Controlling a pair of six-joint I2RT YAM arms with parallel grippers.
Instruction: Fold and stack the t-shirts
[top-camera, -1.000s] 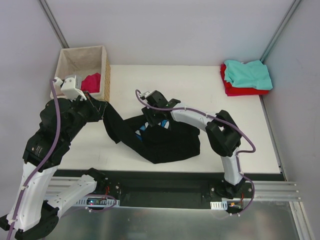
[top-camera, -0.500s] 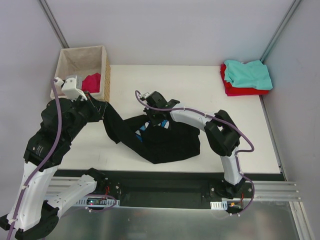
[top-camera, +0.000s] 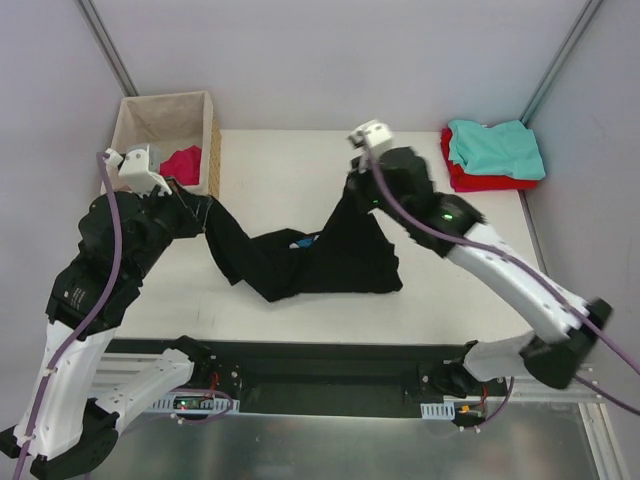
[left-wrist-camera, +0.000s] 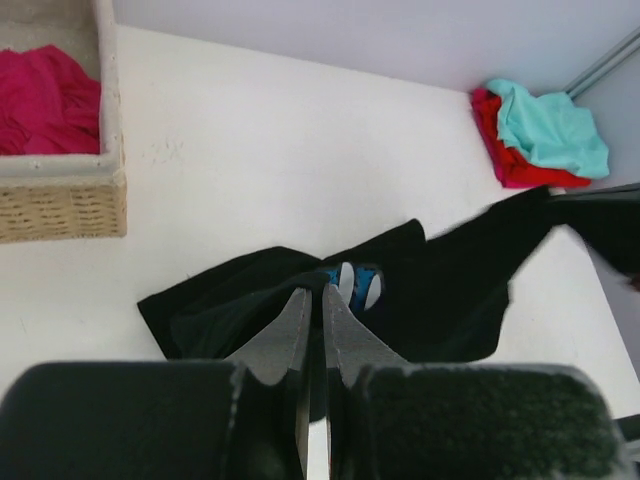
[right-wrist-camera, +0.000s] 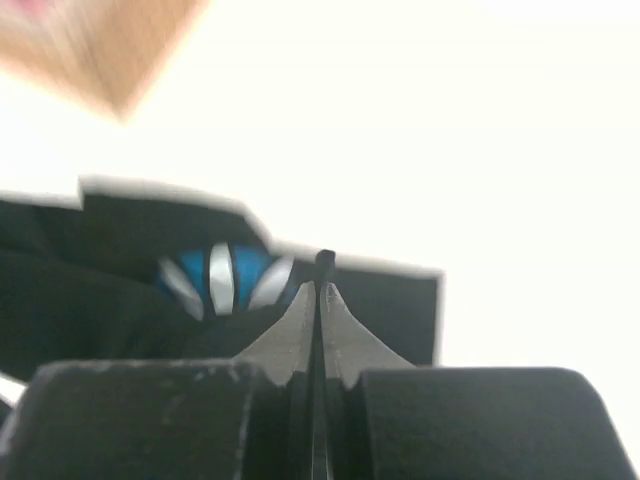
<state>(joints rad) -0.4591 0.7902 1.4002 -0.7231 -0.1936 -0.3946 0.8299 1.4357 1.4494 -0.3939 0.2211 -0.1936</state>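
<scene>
The large black t-shirt (top-camera: 330, 262) with a blue and white print lies stretched across the table middle. My left gripper (top-camera: 205, 212) is shut on its left corner beside the basket; the left wrist view shows the cloth pinched between the fingers (left-wrist-camera: 312, 292). My right gripper (top-camera: 357, 187) is shut on another corner and holds it raised at the back right; the right wrist view shows black cloth pinched at the tips (right-wrist-camera: 321, 285). The teal t-shirt (top-camera: 495, 147) lies on the red t-shirt (top-camera: 478, 180) at the far right corner. The magenta-pink t-shirt (top-camera: 183, 163) lies in the basket.
The wicker basket (top-camera: 212, 150) with beige lining stands at the far left corner, close to my left gripper. Grey walls and metal posts enclose the table on the left, back and right. The arms' mounting rail runs along the near edge.
My right arm has swung up and to the back right, lifting a corner of the black t-shirt and pulling the cloth out. The left gripper has kept its hold in place.
</scene>
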